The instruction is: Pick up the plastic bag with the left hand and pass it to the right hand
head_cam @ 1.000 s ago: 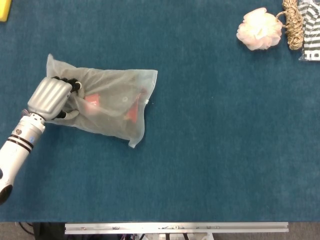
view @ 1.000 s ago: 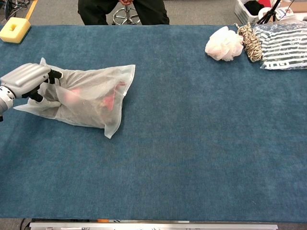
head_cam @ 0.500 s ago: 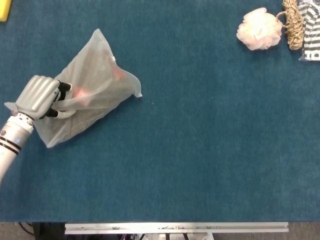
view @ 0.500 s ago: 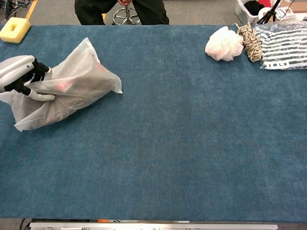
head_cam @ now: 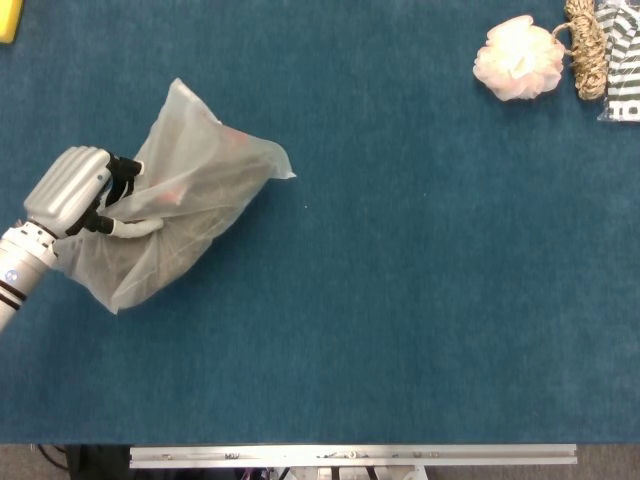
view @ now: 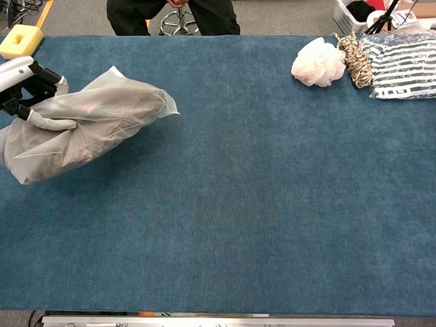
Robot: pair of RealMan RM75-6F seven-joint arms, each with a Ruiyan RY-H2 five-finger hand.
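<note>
A translucent white plastic bag (head_cam: 185, 205) with faint reddish contents hangs lifted above the blue table at the left, also seen as the plastic bag (view: 88, 126) in the chest view. My left hand (head_cam: 78, 193) grips the bag's left end, fingers curled into the plastic; in the chest view the left hand (view: 24, 85) sits at the frame's left edge. The bag's free end points right and up. My right hand appears in neither view.
A pale pink bath pouf (head_cam: 520, 58), a coil of rope (head_cam: 586, 45) and a striped packet (head_cam: 625, 65) lie at the far right corner. A yellow sponge (view: 20, 42) sits at the far left. A person in black (view: 174, 15) sits beyond the table.
My left hand has lifted the bag off the table and carried it up and slightly left; the bag swung from lying flat to hanging with its free end raised.
</note>
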